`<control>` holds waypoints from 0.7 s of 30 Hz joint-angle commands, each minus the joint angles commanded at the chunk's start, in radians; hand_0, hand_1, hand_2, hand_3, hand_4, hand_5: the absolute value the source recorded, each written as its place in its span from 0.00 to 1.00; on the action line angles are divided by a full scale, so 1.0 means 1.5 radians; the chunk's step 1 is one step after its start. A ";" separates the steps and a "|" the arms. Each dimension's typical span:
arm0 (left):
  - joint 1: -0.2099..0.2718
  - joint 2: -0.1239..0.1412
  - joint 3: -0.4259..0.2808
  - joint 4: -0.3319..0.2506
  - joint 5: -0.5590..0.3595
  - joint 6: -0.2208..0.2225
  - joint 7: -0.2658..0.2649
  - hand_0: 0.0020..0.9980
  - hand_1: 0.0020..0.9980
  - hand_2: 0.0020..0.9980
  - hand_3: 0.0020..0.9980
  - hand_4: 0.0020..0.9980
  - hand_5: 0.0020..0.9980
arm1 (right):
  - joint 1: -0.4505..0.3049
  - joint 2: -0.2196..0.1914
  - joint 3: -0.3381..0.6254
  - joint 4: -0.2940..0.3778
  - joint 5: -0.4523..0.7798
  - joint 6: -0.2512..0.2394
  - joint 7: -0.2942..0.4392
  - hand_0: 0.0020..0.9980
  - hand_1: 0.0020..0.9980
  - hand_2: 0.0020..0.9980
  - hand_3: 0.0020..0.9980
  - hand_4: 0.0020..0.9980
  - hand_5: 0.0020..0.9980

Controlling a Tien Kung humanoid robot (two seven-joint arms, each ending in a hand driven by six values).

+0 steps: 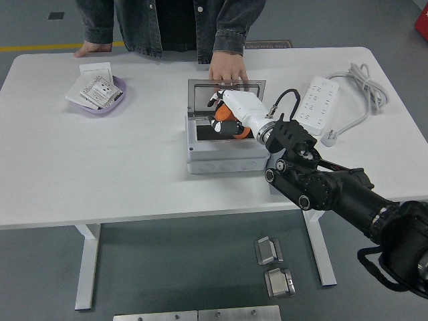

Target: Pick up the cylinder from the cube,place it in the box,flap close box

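Grey box sits mid-table, flap up; the right hand hangs over its opening, fingers clamped on an orange cylinder. A person's hand rests on the flap.

Black jointed right arm, white hand with black fingers, black cable

Smooth matt white bench all round. The grey moulded-plastic box looks dull, and its raised lid is see-through smoky plastic. Glossy white plastic shell on the right hand, with matt black arm casing behind it. Printed paper packets lie in a smooth lilac plastic dish.
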 joint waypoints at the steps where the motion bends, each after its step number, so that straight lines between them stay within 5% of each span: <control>1: 0.000 0.000 0.000 0.000 0.000 0.000 0.000 0.64 0.64 0.59 0.59 0.65 0.21 | 0.000 0.000 0.000 0.000 0.001 0.000 0.000 0.48 0.55 0.65 0.69 0.69 0.33; 12: -0.002 -0.002 0.002 0.000 0.001 -0.002 -0.002 0.64 0.64 0.59 0.59 0.65 0.22 | -0.006 0.000 0.000 0.003 0.003 0.007 0.001 0.51 0.55 0.65 0.71 0.73 0.34; 21: 0.007 -0.010 0.003 0.000 -0.003 -0.002 -0.001 0.64 0.64 0.59 0.59 0.65 0.21 | -0.044 0.000 0.036 0.096 0.039 0.030 -0.019 0.51 0.53 0.64 0.72 0.74 0.35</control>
